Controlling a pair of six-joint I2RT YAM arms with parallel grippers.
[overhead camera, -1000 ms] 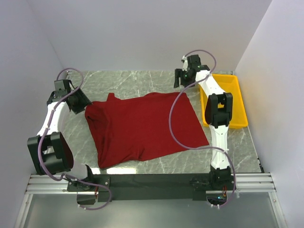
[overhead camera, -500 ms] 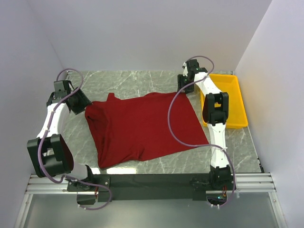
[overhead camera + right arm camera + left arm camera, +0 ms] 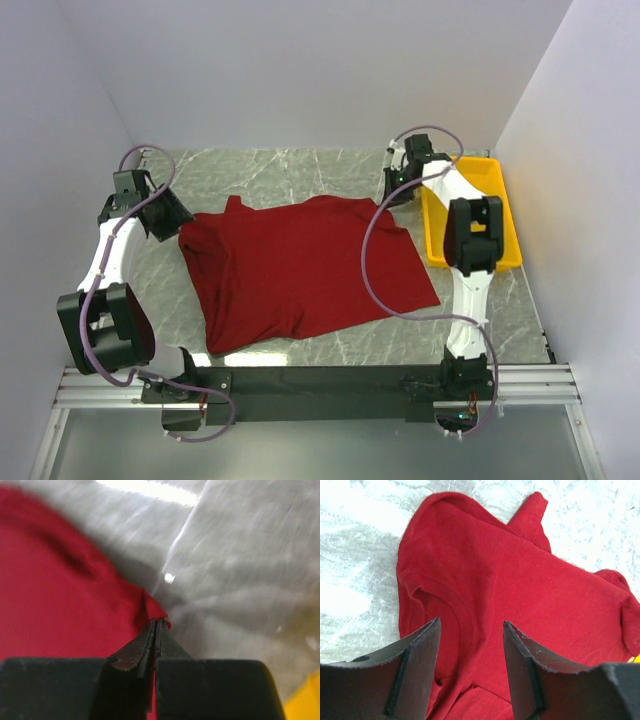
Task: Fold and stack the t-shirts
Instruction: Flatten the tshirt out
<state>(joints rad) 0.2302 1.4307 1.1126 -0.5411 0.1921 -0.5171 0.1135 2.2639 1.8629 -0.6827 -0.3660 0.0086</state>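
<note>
The dark red t-shirt point(image 3: 300, 265) lies spread flat on the marble table, hem toward the right. My right gripper point(image 3: 394, 192) is at its far right corner and is shut on that corner, which bunches into a small peak at the fingertips in the right wrist view, where the gripper point(image 3: 156, 621) meets the t-shirt point(image 3: 60, 595). My left gripper point(image 3: 170, 222) hovers at the shirt's far left end. In its wrist view the left gripper point(image 3: 470, 622) stands open just above the collar area of the t-shirt point(image 3: 520, 580), holding nothing.
A yellow plastic tray point(image 3: 500, 225) stands at the right edge of the table, beside the right arm; its corner shows as a yellow patch point(image 3: 305, 700) in the right wrist view. Grey walls close in the table on three sides.
My right gripper has moved to the shirt's far right corner and closed on it. The left arm has stayed put.
</note>
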